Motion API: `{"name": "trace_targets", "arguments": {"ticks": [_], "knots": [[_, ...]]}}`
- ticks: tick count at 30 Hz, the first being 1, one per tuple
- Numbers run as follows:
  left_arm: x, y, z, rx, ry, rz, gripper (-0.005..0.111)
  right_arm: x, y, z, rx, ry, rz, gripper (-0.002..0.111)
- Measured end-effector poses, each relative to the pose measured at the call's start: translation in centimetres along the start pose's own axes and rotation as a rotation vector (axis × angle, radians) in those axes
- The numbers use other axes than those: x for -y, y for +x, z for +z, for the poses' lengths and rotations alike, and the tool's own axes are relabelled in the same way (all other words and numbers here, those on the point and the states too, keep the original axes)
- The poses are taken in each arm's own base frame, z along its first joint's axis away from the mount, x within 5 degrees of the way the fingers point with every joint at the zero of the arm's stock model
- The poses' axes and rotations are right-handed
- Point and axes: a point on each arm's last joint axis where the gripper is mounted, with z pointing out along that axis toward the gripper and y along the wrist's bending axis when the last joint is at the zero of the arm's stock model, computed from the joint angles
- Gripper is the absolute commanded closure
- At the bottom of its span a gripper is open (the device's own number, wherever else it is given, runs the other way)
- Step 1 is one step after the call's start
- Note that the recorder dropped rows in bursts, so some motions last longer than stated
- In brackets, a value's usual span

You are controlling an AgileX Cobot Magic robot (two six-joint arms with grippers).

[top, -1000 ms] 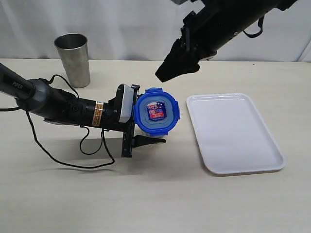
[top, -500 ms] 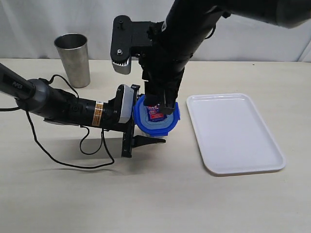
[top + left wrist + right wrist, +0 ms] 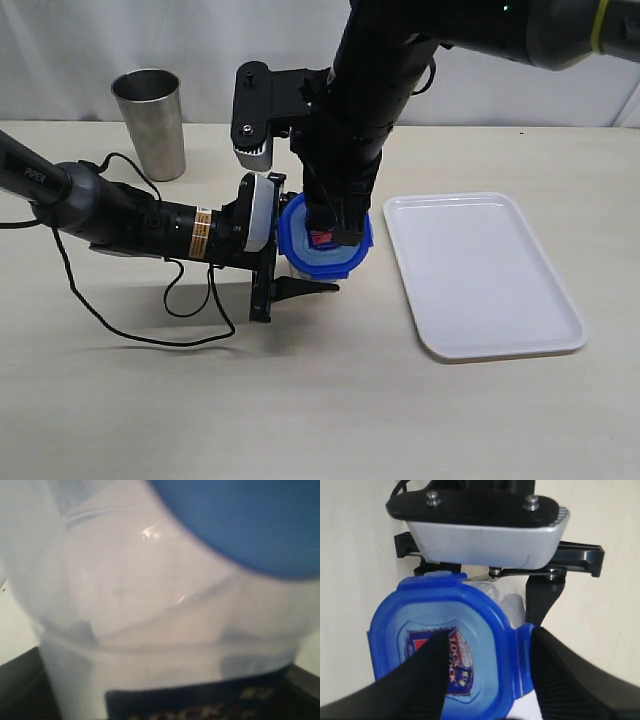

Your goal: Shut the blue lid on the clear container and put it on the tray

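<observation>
The clear container (image 3: 298, 270) stands on the table with the blue lid (image 3: 296, 236) on top of it. My left gripper (image 3: 298, 262) is shut on the container's sides from the left. In the left wrist view the container's wall (image 3: 150, 605) fills the picture under the lid's blue rim (image 3: 240, 525). My right gripper (image 3: 336, 230) has come down from above onto the lid (image 3: 475, 630). It is open (image 3: 487, 635): one finger rests on the centre sticker, the other stands just outside a side flap (image 3: 522, 645). The white tray (image 3: 480, 270) lies to the right.
A grey steel cup (image 3: 150, 120) stands at the back left. A black cable (image 3: 130, 325) loops on the table under the left arm. The right arm hangs over the middle of the table, between the cup and the tray.
The right arm has swung down from the upper right onto the lid, and its fingers have narrowed a little. The left gripper and the container have stayed put.
</observation>
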Motion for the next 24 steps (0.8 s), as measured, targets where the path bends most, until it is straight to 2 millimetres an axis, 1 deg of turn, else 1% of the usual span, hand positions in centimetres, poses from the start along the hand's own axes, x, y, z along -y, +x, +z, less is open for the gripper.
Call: {"name": "trace_targets", "arguments": {"ticks": [1,9,14,21,24], "knots": [[0.0,0.0,0.0,0.0,0.0,0.0,0.107,0.0,0.0,0.0,-0.001,-0.002,0.002,0.07],[0.0,0.0,0.0,0.005,0.004,0.006,0.107,0.1,-0.1,0.8,-0.013,-0.028,0.018,0.07],[0.1,-0.1,0.0,0.008,0.007,-0.002,0.107,0.1,-0.2,1.0,-0.015,-0.038,0.028,0.076],[0.1,-0.1,0.0,0.012,0.008,-0.01,0.107,0.1,-0.2,1.2,-0.025,-0.053,0.032,0.076],[0.1,-0.1,0.0,0.012,0.008,-0.021,0.107,0.1,-0.2,1.2,-0.025,-0.053,0.032,0.083]]}}
